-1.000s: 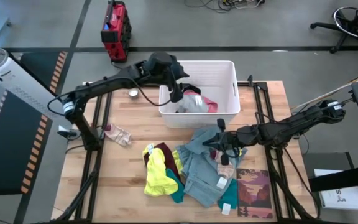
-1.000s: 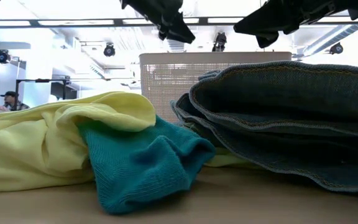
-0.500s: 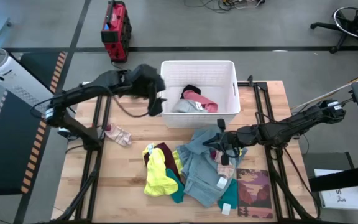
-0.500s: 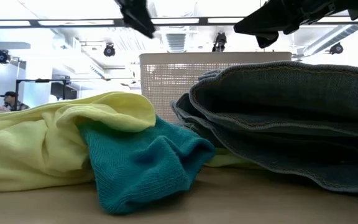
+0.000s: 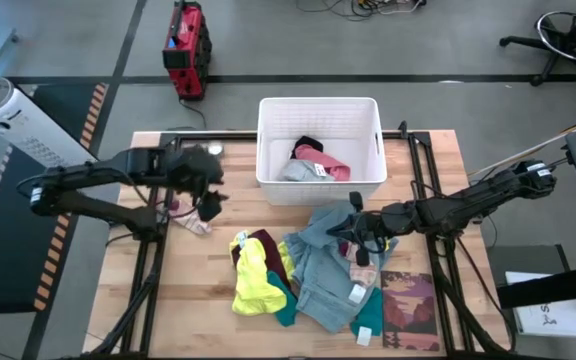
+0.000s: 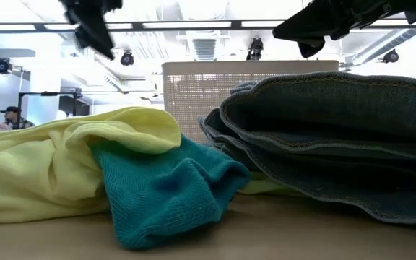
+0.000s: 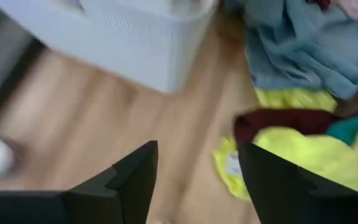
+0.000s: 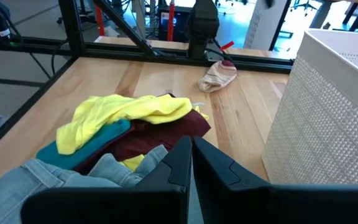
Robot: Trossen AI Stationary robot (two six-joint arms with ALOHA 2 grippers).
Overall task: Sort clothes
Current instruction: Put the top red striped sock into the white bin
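Observation:
The heap of clothes lies at the table's near middle: neon yellow (image 5: 252, 282), maroon (image 5: 266, 244), teal (image 5: 284, 306) and grey-blue pieces (image 5: 320, 262). A small pink sock (image 5: 190, 216) lies apart at the left. Pink, black and grey pieces (image 5: 312, 162) lie in the white basket (image 5: 318, 104). My left gripper (image 5: 210, 204) is open and empty above the table, beside the sock, left of the basket; its open fingers show in the left wrist view (image 7: 197, 155). My right gripper (image 5: 340, 232) is shut and empty, above the grey-blue pieces; it also shows in the right wrist view (image 8: 191, 149).
A reddish-brown printed mat (image 5: 408, 310) lies flat at the near right, beside the heap. The basket stands at the far middle of the table. Bare wood (image 5: 198, 285) shows to the left of the heap. A small round metal thing (image 5: 214, 150) sits left of the basket.
My left gripper has swung from over the basket toward the table's left and near edges, and now stands over the table beside the pink sock. The grey piece lies in the basket.

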